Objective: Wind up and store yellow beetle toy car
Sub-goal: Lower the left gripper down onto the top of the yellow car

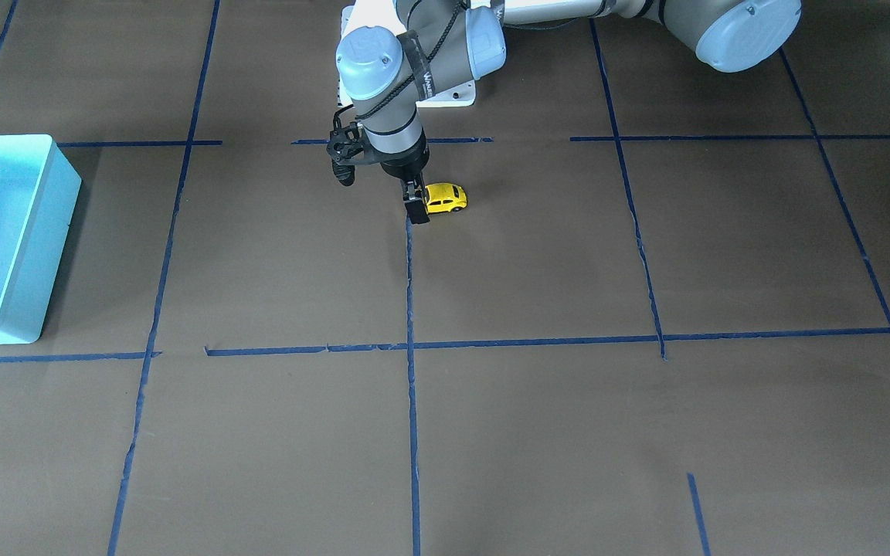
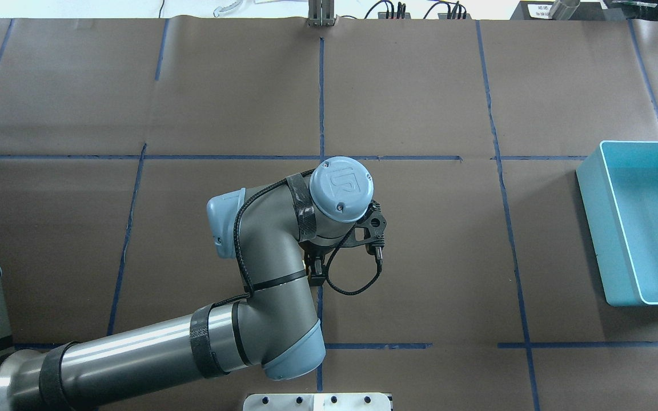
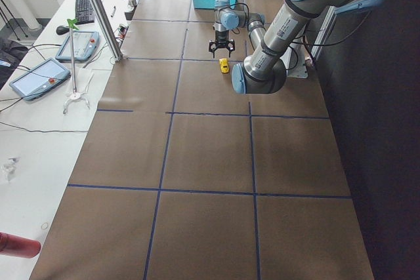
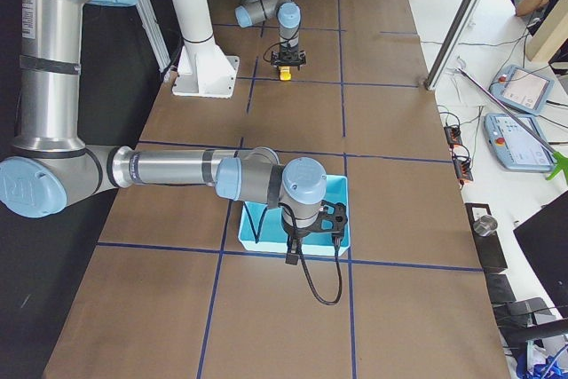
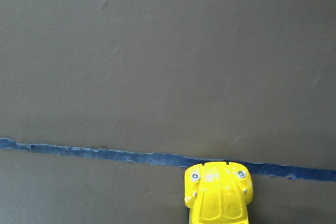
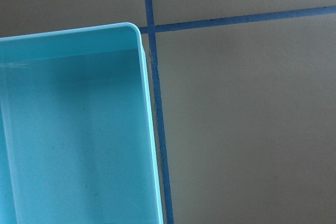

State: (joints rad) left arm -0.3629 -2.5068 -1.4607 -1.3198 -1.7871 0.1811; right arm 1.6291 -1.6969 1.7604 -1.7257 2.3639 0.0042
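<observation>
My left gripper stands at the yellow beetle toy car, beside a blue tape line. My right gripper hangs over the light blue bin. Neither grips anything.

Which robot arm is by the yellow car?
The left arm: its gripper is beside the yellow car; the right arm hangs over the blue bin.

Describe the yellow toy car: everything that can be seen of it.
The yellow beetle toy car is tiny, rounded and glossy, like painted metal or plastic, with dark side windows and small black wheels. The left wrist view shows a domed hood with two silver headlights, its nose reaching a blue tape line. It stands upright on its wheels on the brown table, far from the light blue bin. One of the left gripper's fingers stands at its end; contact cannot be told.
</observation>
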